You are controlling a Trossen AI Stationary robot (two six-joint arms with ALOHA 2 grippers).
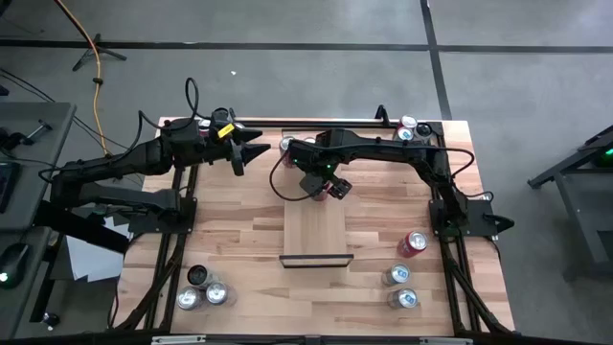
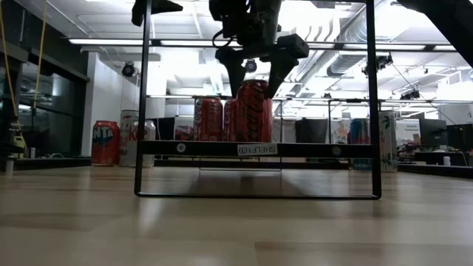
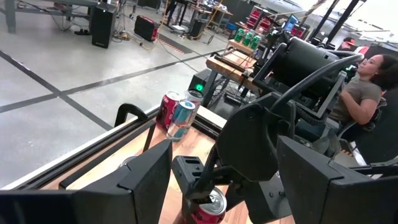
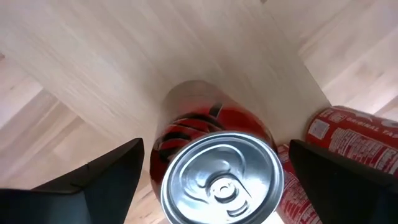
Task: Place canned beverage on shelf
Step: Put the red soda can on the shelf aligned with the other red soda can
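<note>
High view, left to right: left gripper, fingers apart and empty, waits above the table's far edge; right gripper, fingers spread wide, hangs over the far end of the shelf. Red can stands upright on that shelf end between the open fingers, untouched by either. Second red can stands just beyond it.

We see most of the shelf board bare toward its near rail. At its far end a red can stands upright between the right tool's spread fingers, another red can standing beyond it.
</note>
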